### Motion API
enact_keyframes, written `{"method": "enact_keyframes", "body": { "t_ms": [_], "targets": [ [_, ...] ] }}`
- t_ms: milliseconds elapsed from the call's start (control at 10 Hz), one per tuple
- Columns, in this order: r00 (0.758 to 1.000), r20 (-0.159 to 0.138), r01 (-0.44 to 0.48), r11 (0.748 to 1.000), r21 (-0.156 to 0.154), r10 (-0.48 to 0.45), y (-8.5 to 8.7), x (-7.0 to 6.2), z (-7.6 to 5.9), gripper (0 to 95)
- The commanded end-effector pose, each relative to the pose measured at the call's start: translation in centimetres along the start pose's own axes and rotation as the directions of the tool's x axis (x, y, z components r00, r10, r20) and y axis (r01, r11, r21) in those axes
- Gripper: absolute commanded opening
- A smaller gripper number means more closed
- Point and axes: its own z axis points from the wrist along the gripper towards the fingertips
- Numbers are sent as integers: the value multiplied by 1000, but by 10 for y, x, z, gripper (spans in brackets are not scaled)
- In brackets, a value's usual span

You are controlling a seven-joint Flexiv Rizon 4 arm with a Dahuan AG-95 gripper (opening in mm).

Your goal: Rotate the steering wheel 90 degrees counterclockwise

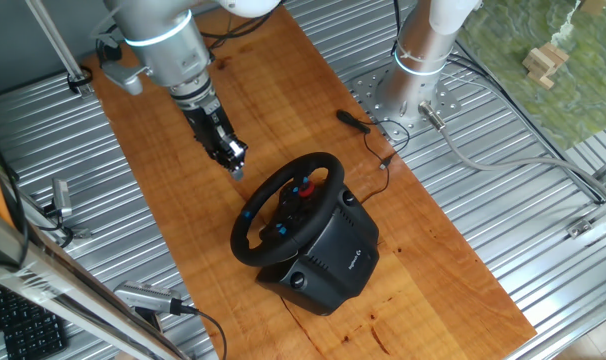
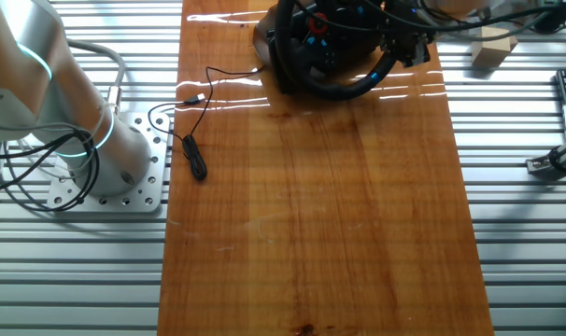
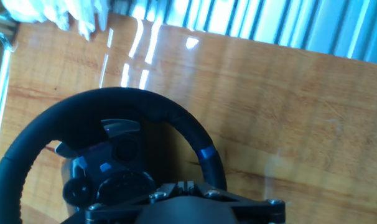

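The black steering wheel (image 1: 251,212) stands tilted on its bulky black base (image 1: 333,255) in the middle of the wooden board (image 1: 163,190). Red and blue buttons show on its hub (image 1: 295,190). My gripper (image 1: 235,160) hangs just beyond the wheel's upper left rim, a little apart from it, with its fingers together and nothing between them. In the hand view the rim (image 3: 176,121) arcs just ahead of the gripper (image 3: 185,185), with a blue mark on it (image 3: 205,154). In the other fixed view the wheel (image 2: 344,91) is at the top edge, with the gripper (image 2: 406,45) at its right side.
A black cable with a plug (image 1: 355,120) lies on the board behind the wheel, and it also shows in the other fixed view (image 2: 195,154). A second arm's base plate (image 1: 403,100) stands at the board's far edge. Slatted metal table (image 1: 483,200) surrounds the board.
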Motion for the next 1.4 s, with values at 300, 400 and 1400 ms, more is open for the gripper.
{"method": "enact_keyframes", "body": {
  "t_ms": [300,400,1400],
  "targets": [
    [1000,3,-10,1000,4,10,27,12,2,0],
    [1000,-8,-12,1000,-2,12,40,12,1,0],
    [998,-13,-58,991,-120,57,118,19,23,0]
  ]
}}
